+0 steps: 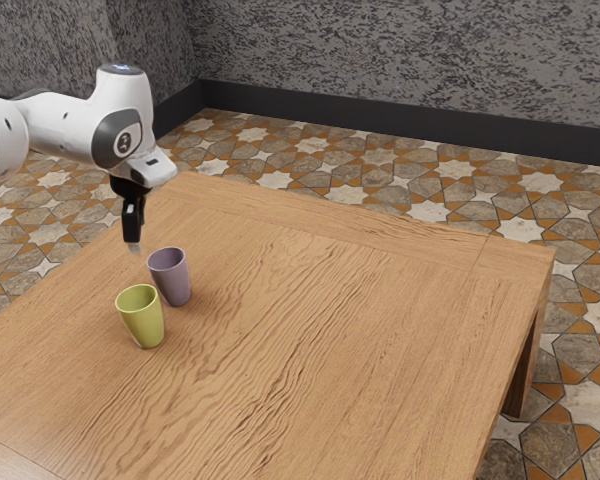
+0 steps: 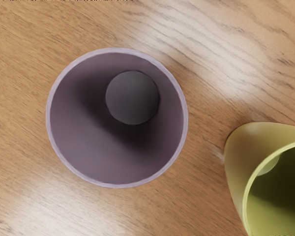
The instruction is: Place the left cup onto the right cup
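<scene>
Two neighbours: purple cup under the pincer, green cup beside; grip unreadable.

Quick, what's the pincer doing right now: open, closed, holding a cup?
Pincer: cannot be told whether open or closed; it hangs above the purple cup, which stands on the table.

Two cups: one purple cup, one green cup at its seven o'clock. One table.
</scene>
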`<action>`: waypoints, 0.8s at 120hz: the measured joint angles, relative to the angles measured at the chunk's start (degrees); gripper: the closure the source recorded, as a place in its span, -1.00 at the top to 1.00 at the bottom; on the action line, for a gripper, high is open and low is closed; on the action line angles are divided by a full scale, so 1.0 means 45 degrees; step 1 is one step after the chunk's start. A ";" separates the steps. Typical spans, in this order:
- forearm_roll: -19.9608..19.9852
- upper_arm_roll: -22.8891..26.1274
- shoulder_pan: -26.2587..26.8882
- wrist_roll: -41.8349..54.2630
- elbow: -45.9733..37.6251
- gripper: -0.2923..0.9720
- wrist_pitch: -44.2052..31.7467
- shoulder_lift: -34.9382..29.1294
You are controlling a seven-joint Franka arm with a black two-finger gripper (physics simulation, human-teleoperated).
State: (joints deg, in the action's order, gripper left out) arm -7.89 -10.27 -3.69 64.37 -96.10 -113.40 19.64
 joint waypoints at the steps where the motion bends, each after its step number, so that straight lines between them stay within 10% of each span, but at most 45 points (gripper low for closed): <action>1: 0.0000 0.0000 0.0000 0.0022 0.0026 0.54 -0.0008 0.0017; 96: 0.0039 -0.0159 0.0059 0.1901 0.2127 0.54 -0.0654 0.1971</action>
State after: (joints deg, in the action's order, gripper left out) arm -7.71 -10.98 -3.43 72.92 -86.53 -116.34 28.52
